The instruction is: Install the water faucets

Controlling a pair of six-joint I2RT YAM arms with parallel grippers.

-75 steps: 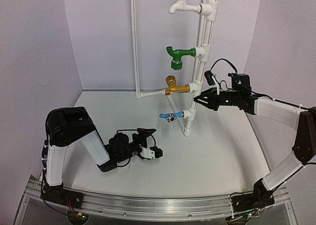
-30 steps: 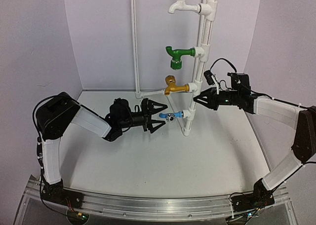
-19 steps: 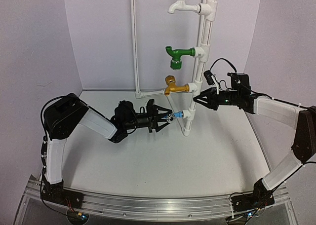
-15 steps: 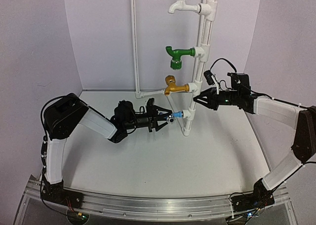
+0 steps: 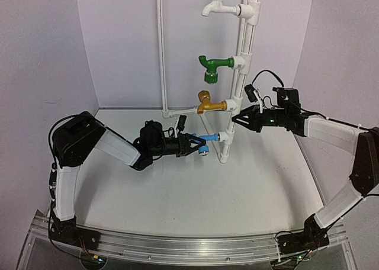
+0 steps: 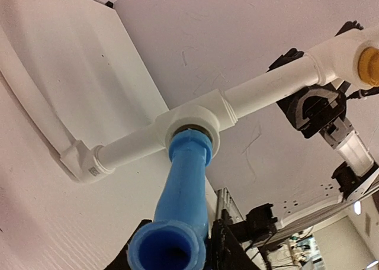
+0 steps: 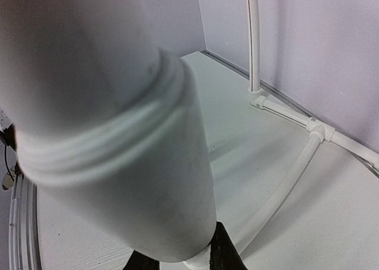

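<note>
The small sky-blue water faucet (image 5: 208, 139) sticks out leftward from the lowest tee (image 6: 195, 119) of the upright white pipe (image 5: 241, 80). My left gripper (image 5: 195, 145) reaches in from the left and is shut on its outer end. In the left wrist view the blue faucet (image 6: 185, 187) runs from the tee down between the two dark fingers of the left gripper (image 6: 177, 246), its open mouth facing the camera. My right gripper (image 5: 238, 119) is shut on the white pipe from the right, just above the blue faucet. The pipe (image 7: 118, 134) fills the right wrist view above the right gripper (image 7: 180, 255).
Higher on the same pipe sit a gold tap (image 5: 208, 101), a green tap (image 5: 213, 66) and a white tap (image 5: 214, 8). A slimmer white pipe (image 5: 160, 45) stands at the back, joined by floor pipes (image 7: 284, 181). Pale walls close in on three sides.
My left arm rose from the table, reached right to the blue faucet, and its jaws closed onto it. The right arm kept still on the pipe.
</note>
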